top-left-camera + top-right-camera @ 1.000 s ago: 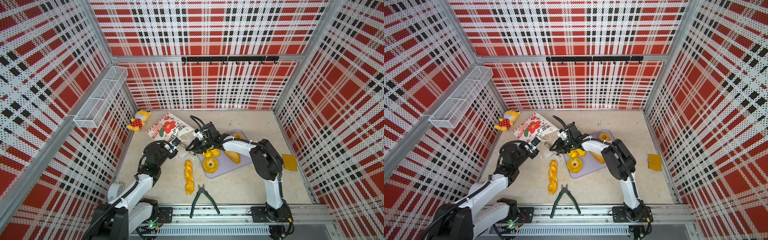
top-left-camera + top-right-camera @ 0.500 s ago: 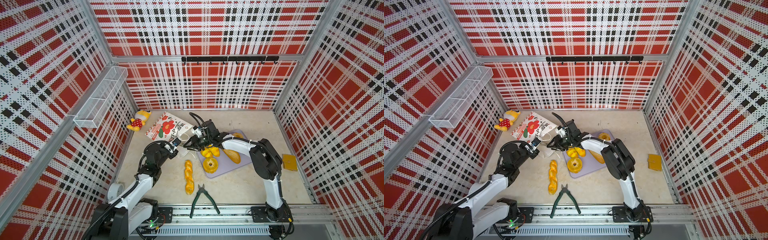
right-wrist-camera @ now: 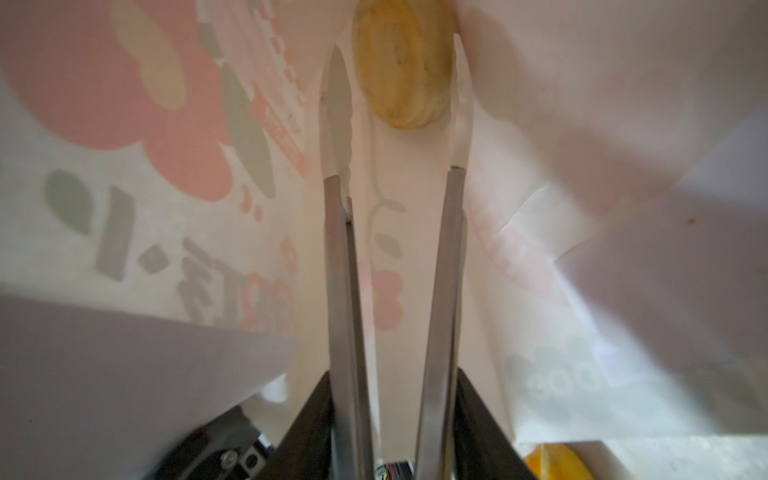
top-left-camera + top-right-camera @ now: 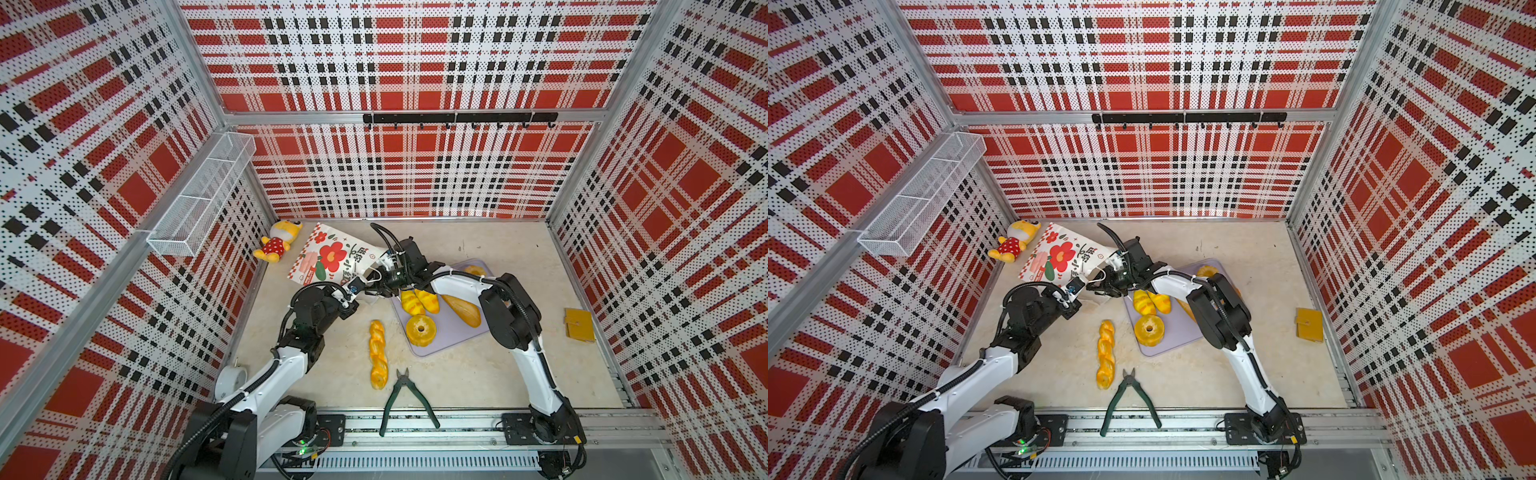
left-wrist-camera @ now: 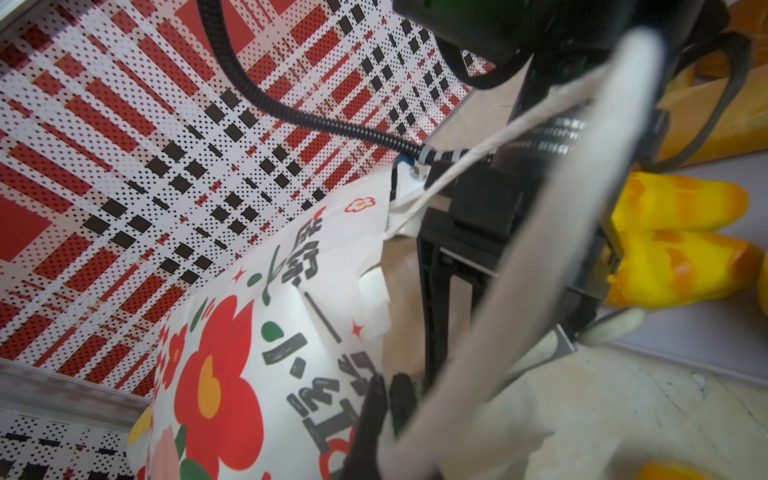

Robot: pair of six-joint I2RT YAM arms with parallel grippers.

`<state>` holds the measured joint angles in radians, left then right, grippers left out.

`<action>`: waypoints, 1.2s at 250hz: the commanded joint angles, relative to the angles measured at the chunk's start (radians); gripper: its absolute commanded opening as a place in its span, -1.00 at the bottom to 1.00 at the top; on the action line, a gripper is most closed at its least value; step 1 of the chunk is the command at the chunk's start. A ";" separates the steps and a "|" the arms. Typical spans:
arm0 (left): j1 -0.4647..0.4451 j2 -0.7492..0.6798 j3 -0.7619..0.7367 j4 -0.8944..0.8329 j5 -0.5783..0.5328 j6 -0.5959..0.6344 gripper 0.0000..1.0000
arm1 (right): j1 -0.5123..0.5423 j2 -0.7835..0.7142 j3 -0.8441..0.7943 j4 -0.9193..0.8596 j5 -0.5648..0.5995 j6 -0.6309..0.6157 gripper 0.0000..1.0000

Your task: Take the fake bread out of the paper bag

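fake bread (image 3: pixel 403 75): right gripper (image 3: pixel 397 54) deeper in paper bag (image 4: pixel 332 257) now (straddling, grip unclear); left gripper (image 5: pixel 386 399) pinches rim.

White links (image 4: pixel 282 368), black joints (image 4: pixel 509 316), ribbed black cable (image 5: pixel 320 123); right gripper (image 3: pixel 397 62) has slim silver fingers (image 3: pixel 340 291).

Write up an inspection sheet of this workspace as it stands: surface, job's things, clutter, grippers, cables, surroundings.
Surface: beige tabletop, with a lilac tray on it.
Job's things: paper bag lies on its side, back left; round bun inside it; braid on the tabletop; ring, croissants and long loaf on the tray.
Clutter: plush doll, green pliers, yellow square piece.
Grippers: left gripper shut on the bag's rim; right gripper inside the bag, fingers flanking the bun, grip unclear.
Cables: black ribbed cable arcs over the right wrist.
Surroundings: plaid walls, wire basket, hook rail.
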<state>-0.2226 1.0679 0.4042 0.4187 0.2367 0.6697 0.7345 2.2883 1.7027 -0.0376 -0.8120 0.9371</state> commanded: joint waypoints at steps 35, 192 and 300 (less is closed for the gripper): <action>-0.023 0.014 -0.001 0.073 0.014 -0.020 -1.00 | 0.030 -0.026 -0.069 0.162 -0.033 0.026 -0.65; -0.027 -0.055 -0.055 0.113 -0.080 -0.139 -1.00 | -0.028 -0.500 -0.527 0.091 0.050 -0.086 -1.00; -0.037 -0.087 -0.038 0.064 -0.117 -0.165 -1.00 | -0.062 -0.680 -0.684 0.060 0.074 -0.097 -1.00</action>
<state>-0.2489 1.0016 0.3611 0.4839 0.1455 0.5232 0.6785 1.6901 1.0302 -0.0189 -0.7399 0.8715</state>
